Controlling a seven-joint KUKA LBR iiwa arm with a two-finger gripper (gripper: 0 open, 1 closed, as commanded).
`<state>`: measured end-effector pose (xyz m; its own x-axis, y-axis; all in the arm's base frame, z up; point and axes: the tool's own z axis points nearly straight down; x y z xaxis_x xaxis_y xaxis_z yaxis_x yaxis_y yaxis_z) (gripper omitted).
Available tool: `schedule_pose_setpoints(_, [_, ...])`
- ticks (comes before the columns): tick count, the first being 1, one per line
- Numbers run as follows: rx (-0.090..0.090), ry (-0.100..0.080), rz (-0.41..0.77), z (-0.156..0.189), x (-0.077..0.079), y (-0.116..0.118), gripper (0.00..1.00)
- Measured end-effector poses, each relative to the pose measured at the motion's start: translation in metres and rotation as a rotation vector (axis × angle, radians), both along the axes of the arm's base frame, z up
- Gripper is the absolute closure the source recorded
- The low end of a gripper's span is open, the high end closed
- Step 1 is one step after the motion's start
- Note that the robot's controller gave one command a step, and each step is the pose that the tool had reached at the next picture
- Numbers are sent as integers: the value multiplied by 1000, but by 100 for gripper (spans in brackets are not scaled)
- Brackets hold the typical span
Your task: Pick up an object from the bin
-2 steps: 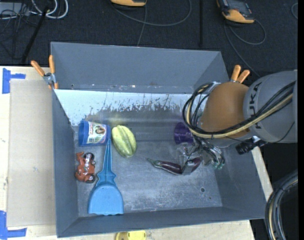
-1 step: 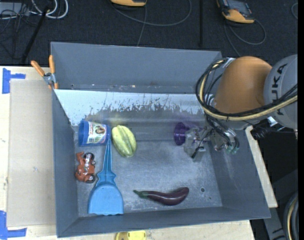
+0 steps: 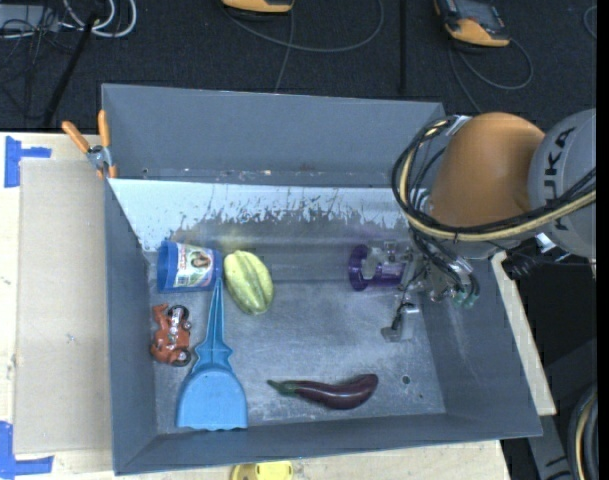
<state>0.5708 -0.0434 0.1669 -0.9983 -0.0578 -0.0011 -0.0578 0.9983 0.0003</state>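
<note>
Gripper (image 3: pixel 397 326) sits low at 3 o'clock in the bin (image 3: pixel 284 133), tip near bare floor or on it. I can't tell from here whether it's released or clenched, and I see nothing held in it.

Nearest thing is a small purple plastic piece (image 3: pixel 369 268) at 2 o'clock, tight against the back wall and just beside the gripper at its 11 o'clock. They look to be touching.

My read on handling: light, hard, slick moulded plastic with a lumpy outline, so it will likely skate or twist if pinched off-centre. I'd take it across the narrow body, jaws parallel to the back wall. The wall leaves little room behind it.

Fallback is the purple aubergine (image 3: pixel 329 391) at 5 o'clock, lying free on the floor. It's curved, probably smooth, so grab mid-body.

Arm pose: it comes in over the 3 o'clock rim, with the orange cover (image 3: pixel 484 173) and cable loops high over the back right corner. The wrist is tipped down and inward toward 8 o'clock.

The rest of the things are well apart, at 8 to 11 o'clock.
</note>
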Motion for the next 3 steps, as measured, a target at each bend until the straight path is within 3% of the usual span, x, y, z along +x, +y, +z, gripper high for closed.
schedule_pose_setpoints(2, [-1, -2, 2, -2, -1, 1, 0])
schedule_pose_setpoints(3, [5, 11, 108, -25, -5, 19, 0])
